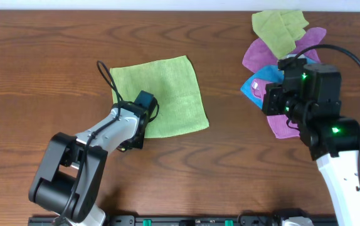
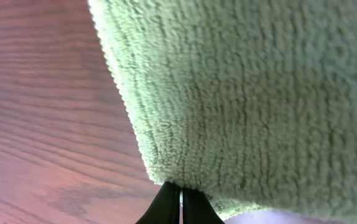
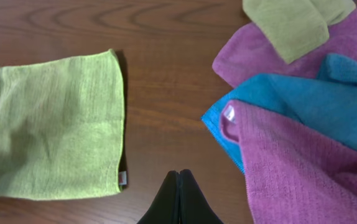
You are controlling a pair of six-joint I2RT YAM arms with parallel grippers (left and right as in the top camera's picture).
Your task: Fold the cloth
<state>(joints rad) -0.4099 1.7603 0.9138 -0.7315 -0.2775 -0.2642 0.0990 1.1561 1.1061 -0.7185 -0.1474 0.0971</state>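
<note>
The cloth (image 1: 170, 94) is a lime-green square lying flat on the dark wooden table (image 1: 54, 44), left of centre. My left gripper (image 1: 148, 108) sits at its near-left edge. In the left wrist view the fuzzy cloth (image 2: 247, 93) fills the middle and right of the frame and its corner meets the tips of my left gripper (image 2: 180, 186), which is shut on it. My right gripper (image 1: 269, 100) hovers at the right, shut and empty. The right wrist view shows the right gripper (image 3: 179, 173) above bare wood, with the cloth (image 3: 54, 124) to its left.
A pile of other cloths lies at the back right: an olive-green one (image 1: 279, 28), a purple one (image 1: 264, 53), a blue one (image 1: 258, 81) and another purple one (image 1: 283, 125) under the right arm. The same blue cloth (image 3: 290, 99) and purple cloth (image 3: 303, 162) lie close to the right gripper.
</note>
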